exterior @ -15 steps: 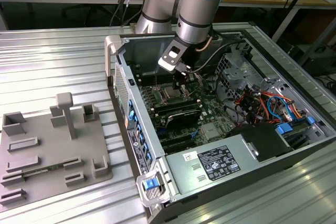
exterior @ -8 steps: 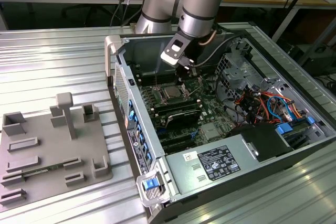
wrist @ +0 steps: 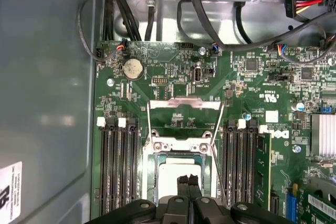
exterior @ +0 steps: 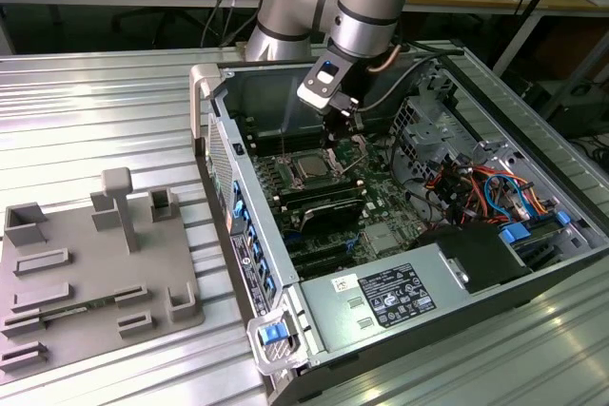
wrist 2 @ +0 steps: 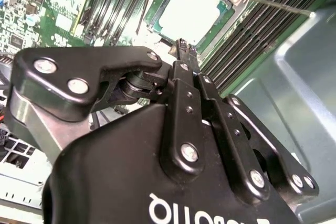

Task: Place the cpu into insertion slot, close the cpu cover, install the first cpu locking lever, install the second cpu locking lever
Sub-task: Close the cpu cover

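Observation:
The cpu [wrist: 170, 174] lies flat in the insertion slot [wrist: 148, 153], its silvery-tan face up; it also shows in the second wrist view [wrist 2: 189, 11] and in the exterior view [exterior: 309, 166]. The cpu cover [wrist: 184, 103] stands raised at the socket's far edge, and green board shows through its cut-out centre. A thin wire locking lever [wrist 2: 278, 4] juts out free beside the socket. My gripper [wrist: 188, 181] hangs just above the cpu's near edge with its fingers pressed together and nothing visible between them. Its tips [wrist 2: 181, 45] point down at the socket, inside the open computer case [exterior: 340, 135].
Long black memory slots [wrist: 118, 166] flank the socket on both sides [wrist: 241, 161]. Black cable bundles [wrist: 210, 3] hang beyond the board, and a grey case wall [wrist: 47, 77] runs alongside it. A power supply [exterior: 400, 297] fills the case's near end. A grey fixture plate [exterior: 95, 273] lies at the exterior view's left.

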`<state>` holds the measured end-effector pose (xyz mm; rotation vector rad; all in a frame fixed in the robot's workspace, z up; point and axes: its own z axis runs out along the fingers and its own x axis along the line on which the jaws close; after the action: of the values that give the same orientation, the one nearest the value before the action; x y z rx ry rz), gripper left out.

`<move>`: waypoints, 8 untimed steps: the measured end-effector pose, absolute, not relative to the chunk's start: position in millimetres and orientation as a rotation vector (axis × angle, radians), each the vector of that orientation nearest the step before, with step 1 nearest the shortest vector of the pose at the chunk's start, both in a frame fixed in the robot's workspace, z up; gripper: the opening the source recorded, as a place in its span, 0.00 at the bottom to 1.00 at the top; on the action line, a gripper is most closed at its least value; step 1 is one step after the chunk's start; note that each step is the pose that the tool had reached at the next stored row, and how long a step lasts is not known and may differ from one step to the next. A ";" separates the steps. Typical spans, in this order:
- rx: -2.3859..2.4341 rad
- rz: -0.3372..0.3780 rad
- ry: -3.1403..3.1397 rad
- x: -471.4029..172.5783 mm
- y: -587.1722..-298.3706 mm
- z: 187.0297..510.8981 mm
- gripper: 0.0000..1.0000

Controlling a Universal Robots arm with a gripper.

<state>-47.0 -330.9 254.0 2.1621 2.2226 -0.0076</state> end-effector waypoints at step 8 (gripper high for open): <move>2.162 -0.008 2.223 -46.0 -330.9 254.0 0.11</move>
<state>-46.0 -330.9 254.0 2.1622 2.2226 -0.0075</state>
